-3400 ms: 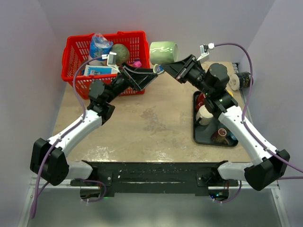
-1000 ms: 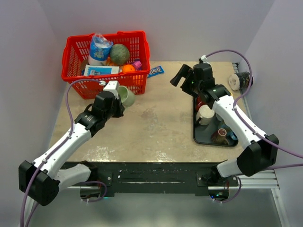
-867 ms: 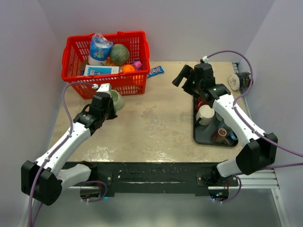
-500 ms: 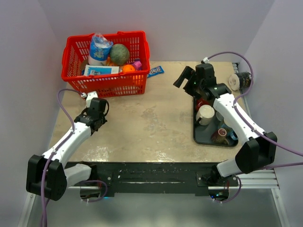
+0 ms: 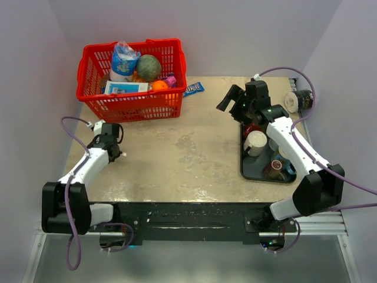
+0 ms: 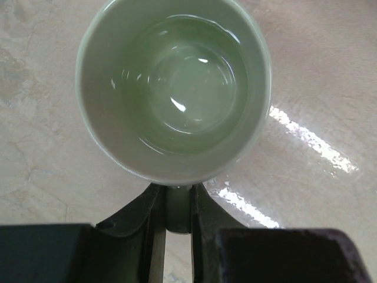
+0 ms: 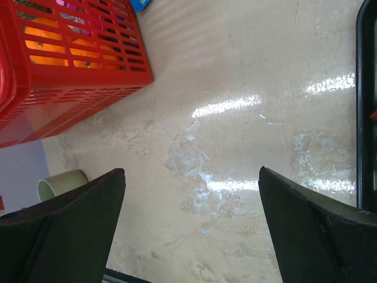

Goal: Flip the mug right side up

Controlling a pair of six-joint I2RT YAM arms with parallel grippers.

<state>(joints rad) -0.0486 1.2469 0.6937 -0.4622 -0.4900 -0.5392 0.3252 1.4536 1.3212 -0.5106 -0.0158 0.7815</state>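
Note:
In the left wrist view the pale green mug (image 6: 174,88) stands on the table with its open mouth facing up at the camera. My left gripper (image 6: 177,212) is shut on the mug's handle, which shows as a thin green strip between the jaws. From above, the left gripper (image 5: 109,146) points down at the table's left side and covers the mug. The right wrist view catches the mug (image 7: 63,181) low at the far left. My right gripper (image 5: 227,101) hangs open over the back right of the table, nothing between its fingers (image 7: 191,218).
A red basket (image 5: 141,103) full of groceries stands at the back left, with a blue packet (image 5: 193,89) beside it. A black tray (image 5: 250,171) with several cups lies on the right. A tape roll (image 5: 291,101) sits at the back right.
My left arm has carried the mug from beside the basket out to the left and down toward the table. The right arm has moved down and opened.

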